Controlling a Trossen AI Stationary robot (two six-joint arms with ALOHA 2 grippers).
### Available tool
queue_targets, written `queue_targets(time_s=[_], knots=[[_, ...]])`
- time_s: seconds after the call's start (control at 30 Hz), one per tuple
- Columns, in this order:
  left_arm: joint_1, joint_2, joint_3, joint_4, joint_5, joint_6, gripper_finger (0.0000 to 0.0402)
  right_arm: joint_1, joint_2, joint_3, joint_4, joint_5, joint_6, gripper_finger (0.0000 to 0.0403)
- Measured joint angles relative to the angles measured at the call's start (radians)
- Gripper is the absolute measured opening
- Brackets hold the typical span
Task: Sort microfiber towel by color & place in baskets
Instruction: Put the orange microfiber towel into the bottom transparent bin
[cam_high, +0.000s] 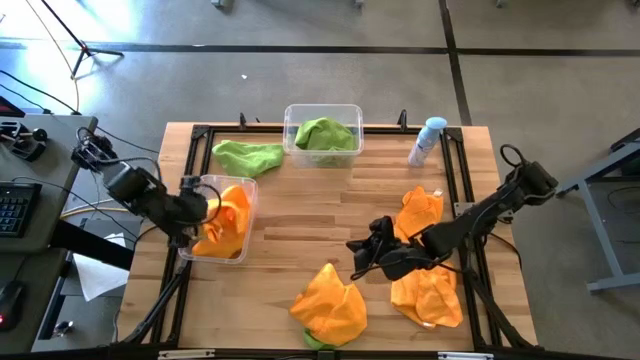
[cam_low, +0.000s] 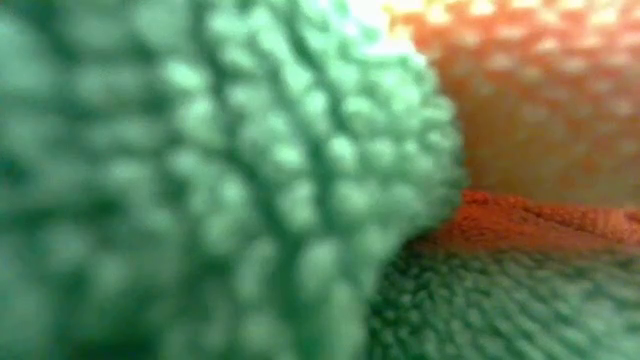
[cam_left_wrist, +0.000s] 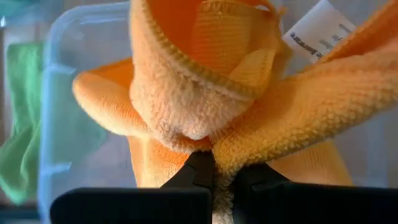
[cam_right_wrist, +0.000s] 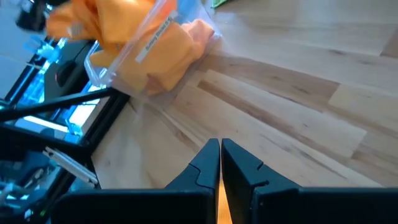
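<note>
The left hand (cam_high: 192, 212), clamped on an orange towel (cam_left_wrist: 205, 106), hangs over the clear bin (cam_high: 193, 187) at the desk's left edge, which already holds orange cloth. The back-edge bin (cam_high: 350, 112) holds a green towel (cam_high: 325, 133). The right hand (cam_high: 365, 255) hovers mid-desk, fingers together and empty. Judging by this, roughly half remains: a green towel (cam_high: 247, 157) beside the back bin, three orange towels (cam_high: 331, 303) toward the front and right.

I log on the table (cam_high: 300, 215): one basket (cam_high: 322, 136) at the far edge, towel (cam_high: 324, 133) inside; loose towel (cam_high: 247, 157) to its left; spray bottle (cam_high: 427, 141) far right; second basket (cam_high: 216, 220) at left edge, towel (cam_high: 228, 222) in it; three towels near right.
</note>
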Motion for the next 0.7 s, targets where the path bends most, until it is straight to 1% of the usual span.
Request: queue_targets(time_s=[0.17,0.3,0.5,0.63,0.7], knots=[[0.006,0.028,-0.11,0.106,0.007,0.093,0.0001,-0.021,0.0,0.0,0.014,0.0,0.0,0.0012],[0.03,0.04,-0.187,0.186,0.032,0.104,0.0001,-0.027,0.0,0.0,0.027,0.0,0.0,0.0012],[0.106,0.04,-0.274,0.278,0.117,0.104,0.0001,-0.027,0.0,0.0,0.049,0.0,-0.007,0.0012],[0.177,0.041,-0.325,0.287,0.16,0.107,0.0003,-0.027,0.0,0.0,0.059,0.0,-0.008,0.0012],[0.213,0.041,-0.33,0.287,0.196,0.126,0.0003,-0.027,0.0,0.0,0.063,0.0,-0.008,0.0012]])
